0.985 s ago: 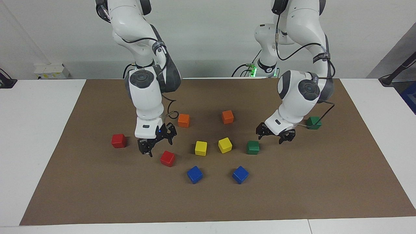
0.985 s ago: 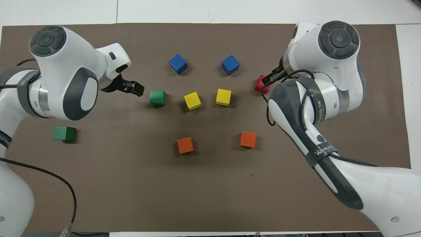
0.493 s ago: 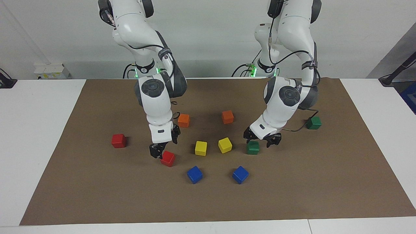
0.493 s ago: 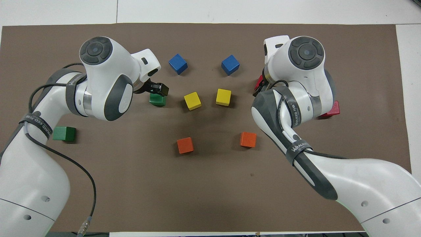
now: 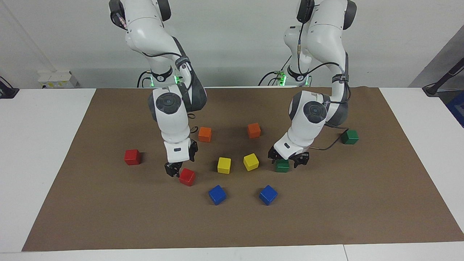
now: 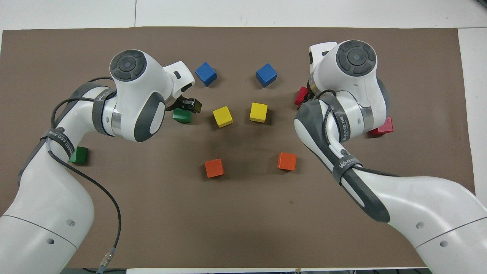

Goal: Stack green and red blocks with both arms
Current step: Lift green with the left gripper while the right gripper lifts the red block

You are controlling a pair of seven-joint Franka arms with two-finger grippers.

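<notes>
A brown mat covers the worktop's middle. The left gripper straddles a green block, fingers spread. The right gripper sits low beside a red block, which lies toward the worktop's centre from it; its fingers can't be judged. In the overhead view the arms partly hide both blocks.

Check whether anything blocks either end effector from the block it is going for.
Nothing visible does. The left end effector is down over a green block beside the yellow blocks, and the right end effector is low beside a red block.
</notes>
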